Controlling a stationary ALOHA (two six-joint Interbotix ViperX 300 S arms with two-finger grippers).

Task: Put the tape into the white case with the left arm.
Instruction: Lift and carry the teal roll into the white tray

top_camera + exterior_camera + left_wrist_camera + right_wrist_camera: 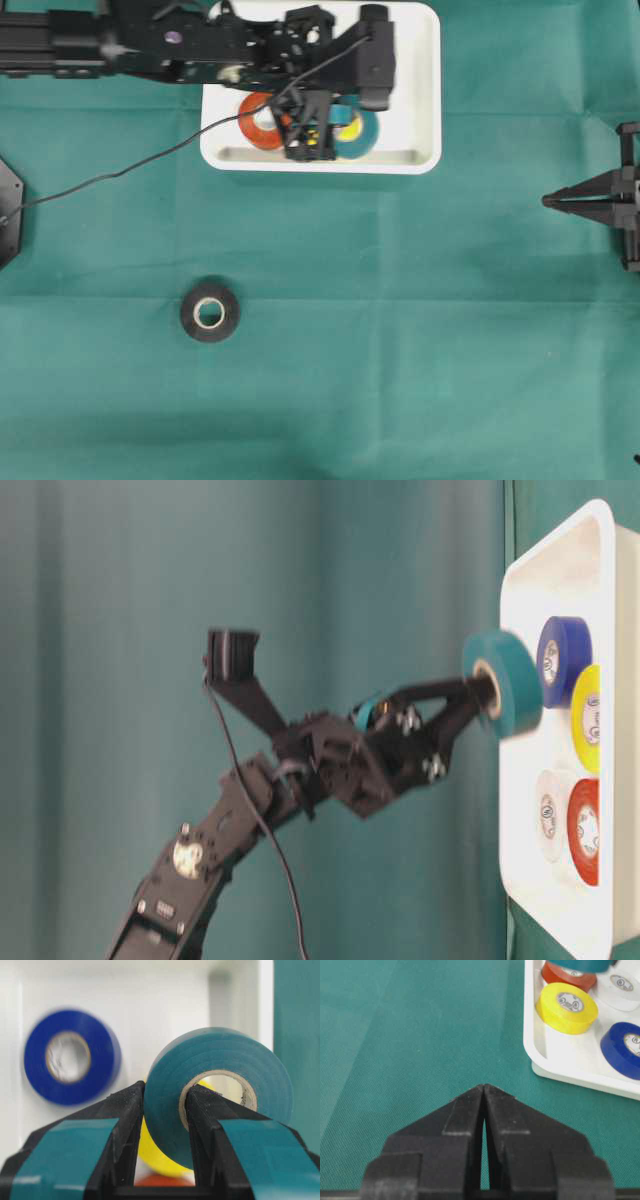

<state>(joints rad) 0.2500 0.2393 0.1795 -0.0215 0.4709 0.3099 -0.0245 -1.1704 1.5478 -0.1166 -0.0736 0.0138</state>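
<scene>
My left gripper [165, 1093] is shut on a teal tape roll [220, 1055], one finger outside the wall and one in the hole. It holds the teal tape roll [512, 685] just above the white case [560, 560], clear of the rolls inside. In the overhead view the left gripper [332, 135] and teal tape roll [366, 138] hang over the white case [420, 60] at its front middle. In the case lie a blue roll [70, 1057], a yellow roll [567, 1007], a white roll [620, 982] and a red roll [258, 120].
A black tape roll [209, 311] lies flat on the green cloth, left of centre. My right gripper [548, 201] rests at the right edge, its pointed fingers [470, 1105] together and holding nothing. A thin black cable [120, 172] trails from the left arm across the cloth.
</scene>
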